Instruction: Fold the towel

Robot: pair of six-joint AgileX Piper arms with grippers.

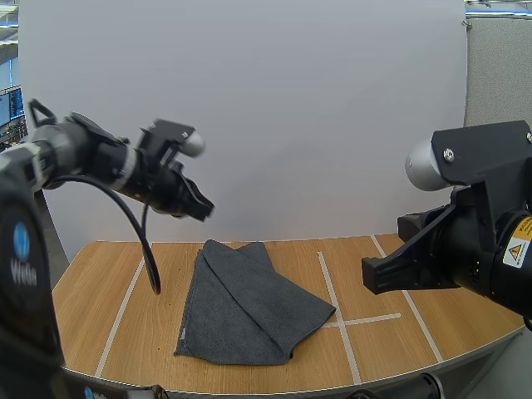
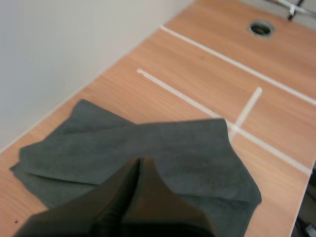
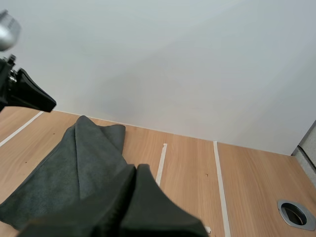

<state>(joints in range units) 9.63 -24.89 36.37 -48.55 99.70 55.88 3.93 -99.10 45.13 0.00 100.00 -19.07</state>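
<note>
Left gripper (image 1: 202, 209) is hanging with its fingers pressed together on nothing, tip aiming down toward the towel's far corner, well above the cloth. Right gripper (image 1: 371, 275) is hovering likewise closed and empty, off the towel's right side, over the table's right half. Towel (image 1: 249, 309) is lying mid-table (image 1: 91, 291), reaching from near the far edge toward the near edge, doubled over with its layers askew, one corner touching a tape line (image 1: 326, 274). Both arms are probably hanging clear because no edge is being gripped; the layers likely need squaring
</note>
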